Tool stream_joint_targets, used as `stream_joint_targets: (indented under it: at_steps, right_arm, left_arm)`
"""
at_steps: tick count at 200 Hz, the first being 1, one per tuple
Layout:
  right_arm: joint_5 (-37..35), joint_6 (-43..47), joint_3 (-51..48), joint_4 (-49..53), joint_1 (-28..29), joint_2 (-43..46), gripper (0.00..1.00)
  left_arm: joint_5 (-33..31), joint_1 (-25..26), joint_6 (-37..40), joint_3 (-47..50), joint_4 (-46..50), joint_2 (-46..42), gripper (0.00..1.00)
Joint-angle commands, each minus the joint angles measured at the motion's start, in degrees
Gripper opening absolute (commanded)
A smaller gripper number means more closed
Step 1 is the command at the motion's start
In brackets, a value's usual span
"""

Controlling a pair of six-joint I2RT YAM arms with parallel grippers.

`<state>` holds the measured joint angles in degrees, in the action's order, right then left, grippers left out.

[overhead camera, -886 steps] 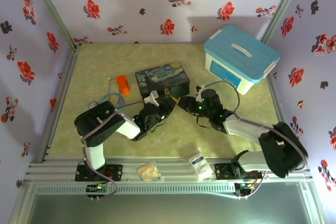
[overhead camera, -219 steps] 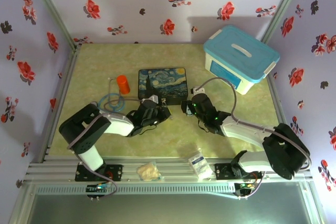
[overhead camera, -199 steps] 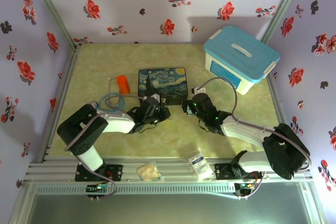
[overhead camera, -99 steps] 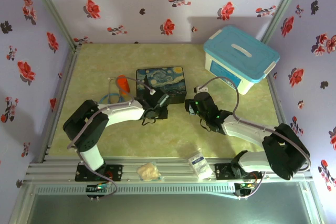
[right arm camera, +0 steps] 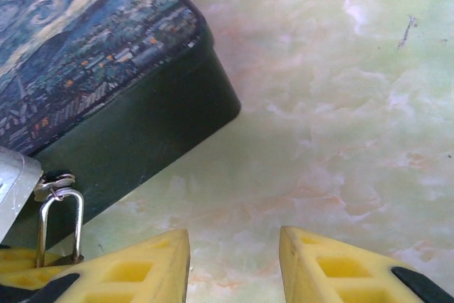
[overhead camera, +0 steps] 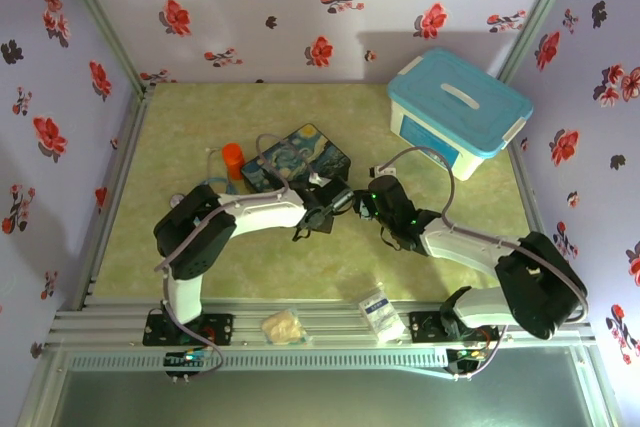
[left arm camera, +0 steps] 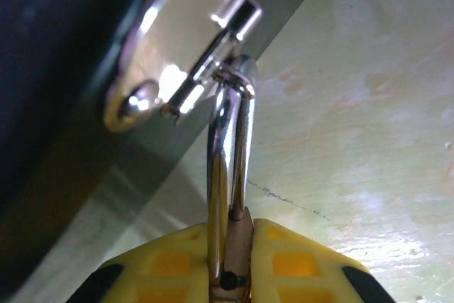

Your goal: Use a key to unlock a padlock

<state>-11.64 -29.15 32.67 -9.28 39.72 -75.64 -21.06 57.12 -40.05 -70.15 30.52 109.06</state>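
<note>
In the left wrist view my left gripper (left arm camera: 234, 230) is shut on the tiny brass padlock (left arm camera: 238, 246), pinching its body between the yellow fingers. Its silver shackle (left arm camera: 227, 147) runs up through the metal hasp (left arm camera: 177, 69) on the dark painted box (overhead camera: 298, 152). From above, the left gripper (overhead camera: 325, 210) sits at the box's front corner, close to my right gripper (overhead camera: 366, 202). The right gripper (right arm camera: 234, 274) is open over bare tabletop with nothing between its fingers. The padlock's shackle (right arm camera: 59, 218) stands at its lower left, beside the box (right arm camera: 92, 76). The key is out of view.
An orange cylinder (overhead camera: 232, 159) and a coiled light-blue cord (overhead camera: 208, 185) lie left of the box. A blue-lidded white bin (overhead camera: 458, 112) stands at the back right. Two small packets (overhead camera: 283, 325) (overhead camera: 377, 305) rest on the front rail.
My left gripper has moved down and turned, holding the padlock. The painted box has been dragged and turned with it. The right arm has barely moved.
</note>
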Motion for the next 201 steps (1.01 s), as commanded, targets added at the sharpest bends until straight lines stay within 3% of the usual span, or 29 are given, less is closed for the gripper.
stream_joint_targets:
  at_steps: [1, 17, 90, 124, 165, 201]
  right_arm:
    - [0.43, -1.45, -0.03, -1.18, -0.36, -0.57, 0.37]
    - [0.40, -1.48, -0.13, -1.16, -0.35, -0.65, 0.37]
    - [0.03, -0.21, 1.08, -0.59, -1.05, -1.02, 0.38]
    - [0.61, -0.75, 1.37, -0.73, -1.14, -2.17, 0.38]
    - [1.45, -1.75, 0.54, -1.75, -1.14, -3.12, 0.37]
    - [1.37, -1.21, 0.16, -1.31, -1.12, -2.18, 0.38]
  left_arm:
    - [-2.86, 0.31, 0.67, -0.04, 7.53, 2.28, 0.12]
    - [-2.86, 0.45, 0.73, -0.20, 7.84, 2.04, 0.18]
    - [4.94, 1.60, -0.92, 0.40, 3.09, 0.80, 0.24]
    - [4.75, 2.63, -0.58, -1.30, 4.93, 0.40, 0.28]
    - [0.08, 3.60, 0.62, -4.70, 9.51, 1.06, 0.30]
    - [2.54, 4.18, 0.32, -2.96, 6.26, -1.75, 0.37]
